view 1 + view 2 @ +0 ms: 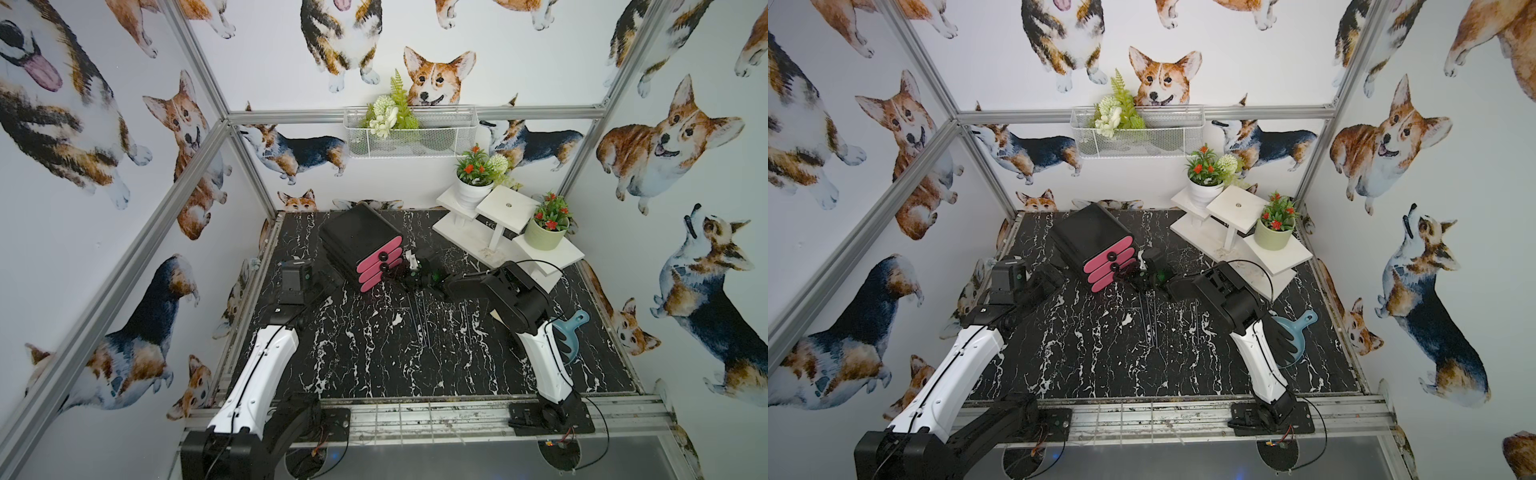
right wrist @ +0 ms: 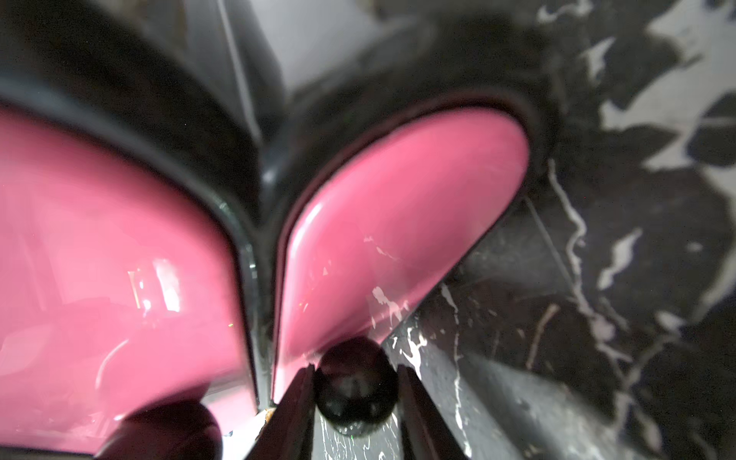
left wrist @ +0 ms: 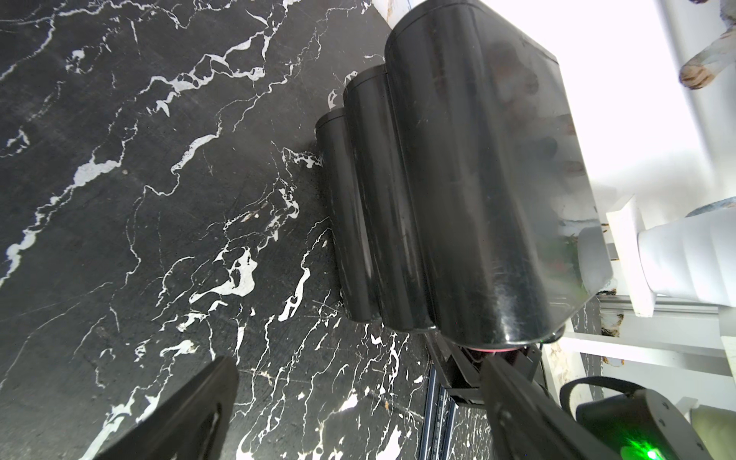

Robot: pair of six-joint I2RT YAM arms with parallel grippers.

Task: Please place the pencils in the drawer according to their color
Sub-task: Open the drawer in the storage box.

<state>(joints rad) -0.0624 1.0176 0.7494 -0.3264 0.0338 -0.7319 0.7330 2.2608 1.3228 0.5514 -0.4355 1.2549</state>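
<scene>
Drawer (image 2: 398,199) knob (image 2: 354,382) clasped by right jaws, wrist-view only.

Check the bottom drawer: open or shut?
Shut: its pink front sits flush with the black cabinet, and the right pincer is clamped on its knob.

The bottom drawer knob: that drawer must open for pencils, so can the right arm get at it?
Likely yes: the right gripper sits at the knob, a finger against each side, nothing between.
</scene>
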